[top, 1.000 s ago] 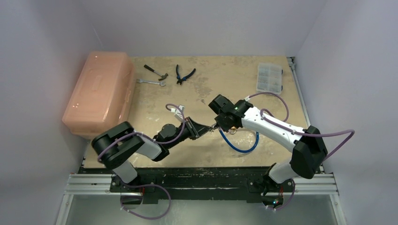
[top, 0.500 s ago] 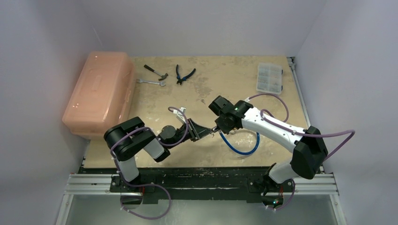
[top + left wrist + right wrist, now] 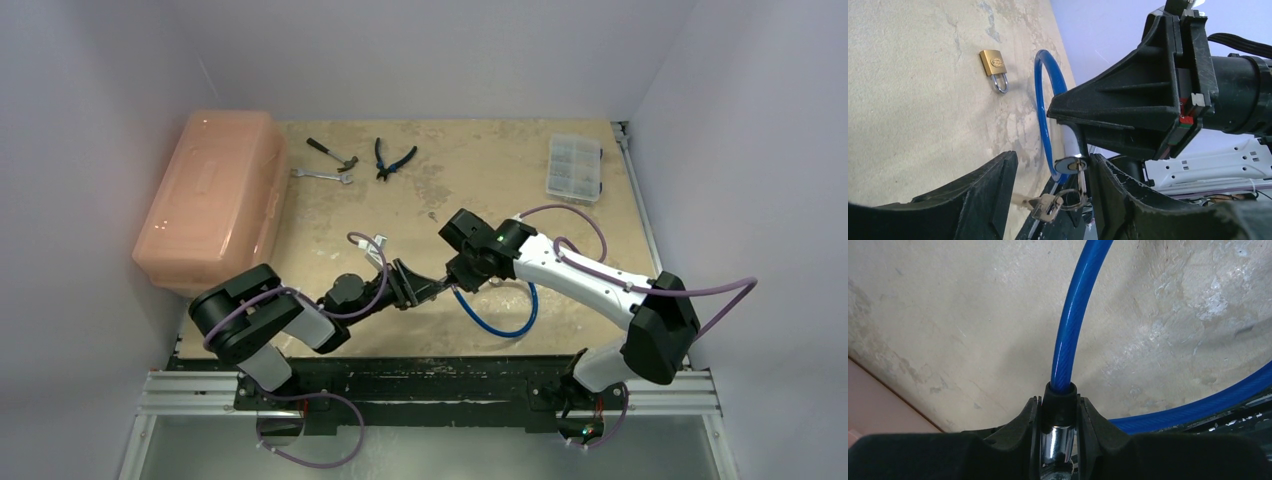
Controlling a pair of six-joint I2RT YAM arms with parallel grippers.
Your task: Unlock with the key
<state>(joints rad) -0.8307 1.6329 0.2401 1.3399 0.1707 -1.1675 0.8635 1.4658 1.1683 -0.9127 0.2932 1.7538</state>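
L gripper (image 3: 1053, 159) spread, just slid left w/ R. Key (image 3: 1080, 169) sits in cable lock (image 3: 1068, 330) face btwn my fingers. R gripper (image 3: 1057, 410) pinching barrel. Not turned yet, I reckon.

The key (image 3: 1048, 206) is a small silvery bunch on a thin wire ring. It hangs in the air just below the round silver end face of the blue cable lock (image 3: 1044, 100), where one key seems to sit in the keyhole. The lock's black-collared metal head is pinched in the right tool (image 3: 1059, 407), and its cable curves away in a loop over the desk.
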